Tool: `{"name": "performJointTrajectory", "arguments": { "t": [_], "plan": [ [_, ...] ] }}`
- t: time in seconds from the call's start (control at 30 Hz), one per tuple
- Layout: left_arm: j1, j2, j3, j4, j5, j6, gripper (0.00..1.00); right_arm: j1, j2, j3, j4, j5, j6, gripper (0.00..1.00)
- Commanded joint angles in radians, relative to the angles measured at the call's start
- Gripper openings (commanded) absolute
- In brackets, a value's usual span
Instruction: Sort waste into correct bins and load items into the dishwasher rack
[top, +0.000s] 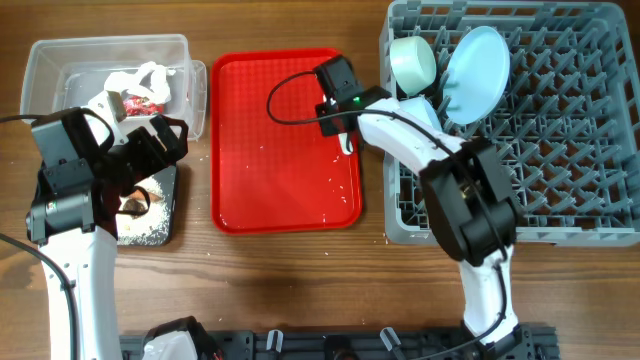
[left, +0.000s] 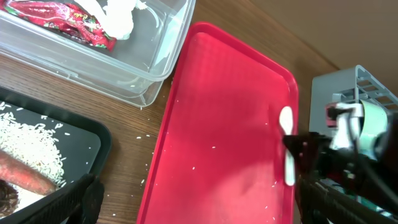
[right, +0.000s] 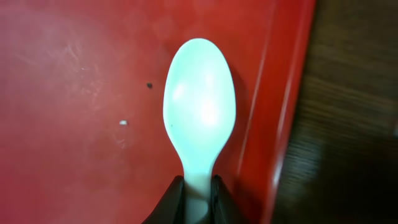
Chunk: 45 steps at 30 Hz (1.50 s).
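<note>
While the right gripper (right: 198, 186) pinches the white plastic spoon (right: 199, 106) low on its narrow handle, note that the hold is a small one: both fingers press on the stem just below the bowl, with most of the spoon standing out beyond them. The spoon sits over the right edge of the flat red plastic tray (top: 285, 60), close beside its raised rim; you cannot tell from these views whether it has cleared the surface.

Findings, as risks:
- Slip or swivel. A smooth, thin handle may turn in the grip on any quick swing toward the large grey plastic dishwasher rack (top: 560, 120).
- Snag. A sideways move made too low would probably catch the bowl on the tray rim.
- Collision. The pale blue round plate (top: 475, 75) and pale mint bowl (top: 412, 62) lean in the rack's near corner, on the likely path.
- Loss. Released flat, the spoon might drop through the lattice.

The left gripper (top: 165, 140) hangs spread and empty over the shallow black rectangular tray (left: 93, 140). White rice-like crumbs (right: 124, 122) lie on the red tray, unsorted.
</note>
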Motion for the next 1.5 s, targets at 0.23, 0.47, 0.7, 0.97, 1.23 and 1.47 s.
{"name": "performJointTrajectory", "arguments": {
  "t": [0.23, 0.47, 0.7, 0.97, 1.23, 1.47],
  "plan": [
    [-0.004, 0.003, 0.016, 0.003, 0.015, 0.021, 1.00, -0.021, -0.387, 0.006, -0.073, 0.004, 0.023, 0.05],
    [-0.004, 0.003, 0.016, 0.003, 0.015, 0.021, 1.00, -0.197, -0.600, 0.006, -0.349, 0.034, 0.224, 0.04],
    [-0.004, 0.003, 0.016, 0.003, 0.015, 0.021, 1.00, -0.424, -0.640, 0.001, -0.615, 0.075, 0.554, 0.04],
    [-0.004, 0.003, 0.016, 0.003, 0.015, 0.021, 1.00, -0.532, -0.638, -0.091, -0.747, 0.136, 1.232, 0.04],
    [-0.004, 0.003, 0.016, 0.003, 0.015, 0.021, 1.00, -0.531, -0.624, -0.276, -0.599, 0.146, 1.366, 0.05],
    [-0.004, 0.003, 0.016, 0.003, 0.015, 0.021, 1.00, -0.531, -0.635, -0.317, -0.593, 0.146, 1.307, 0.61]
  ]
}}
